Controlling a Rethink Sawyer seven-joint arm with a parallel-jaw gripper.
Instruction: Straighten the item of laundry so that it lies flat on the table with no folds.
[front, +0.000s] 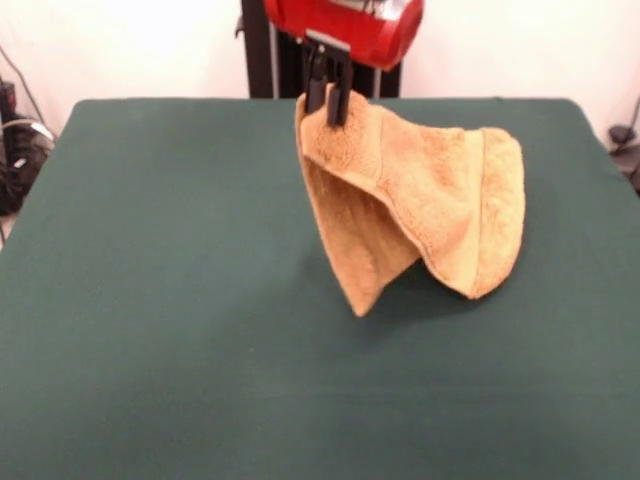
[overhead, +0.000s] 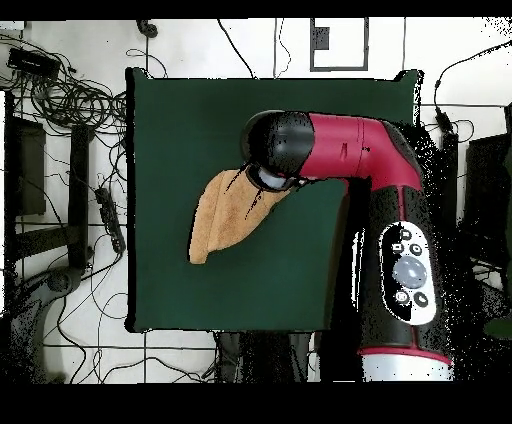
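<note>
The item of laundry (front: 420, 205) is an orange-tan terry towel, lifted by one corner off the dark green table (front: 150, 300). My gripper (front: 327, 108) is shut on that top corner, its black fingers pinching the cloth. The towel hangs in a draped fold, with its lower point and its right side down near the table. From above, the towel (overhead: 218, 222) shows as a tapering shape left of the arm's head, which hides the gripper there.
The red and black arm (overhead: 350, 160) reaches over the right part of the table (overhead: 180, 120) in the overhead view. Cables (overhead: 60, 95) and dark equipment lie on the floor around the table's edges.
</note>
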